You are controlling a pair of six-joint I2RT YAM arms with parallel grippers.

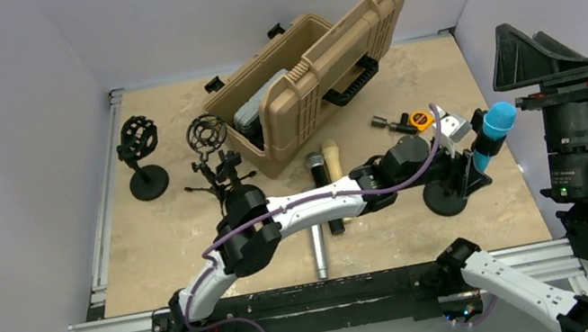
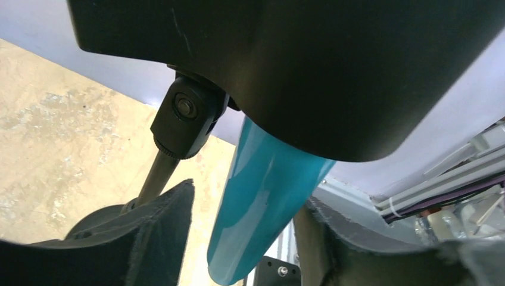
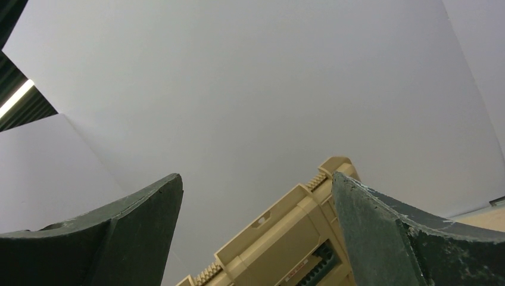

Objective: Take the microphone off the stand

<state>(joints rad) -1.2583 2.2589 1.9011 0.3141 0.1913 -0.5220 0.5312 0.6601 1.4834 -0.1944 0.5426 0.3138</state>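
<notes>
Left gripper (image 2: 249, 193): the jaws stand on either side of the teal body of the microphone (image 2: 262, 202), near its lower end. A strip of table shows between the left finger (image 2: 161, 238) and the body. The other finger lies close against the body, but contact cannot be confirmed. The grip is not clenched, so I record the left gripper as still closing and straddling the microphone.

The microphone is in the stand (image 1: 445, 199) at the right of the table (image 1: 174, 233). It is tilted, with its blue foam head up and to the right. In the left wrist view its body comes out from under a large black form at the top of the picture. Just beside it are the stand's black swivel joint (image 2: 187, 116) and the pole running down to the round base. In the top view the left arm reaches from its base across the table to that stand.

Right gripper (image 3: 256, 175): the fingers are spread wide with nothing between them. They point upward at the pale wall and the tan hard case (image 3: 286, 250).

Elsewhere on the table, in the top view:
- The tan hard case stands open at the back centre.
- A black microphone (image 1: 323, 188), a beige one (image 1: 331, 155) and a silver one (image 1: 320, 253) lie loose in front of the case.
- Two shock-mount stands (image 1: 143, 156) are at the left, well apart from the task stand.
- The right arm with its black gripper fills the right edge.
</notes>
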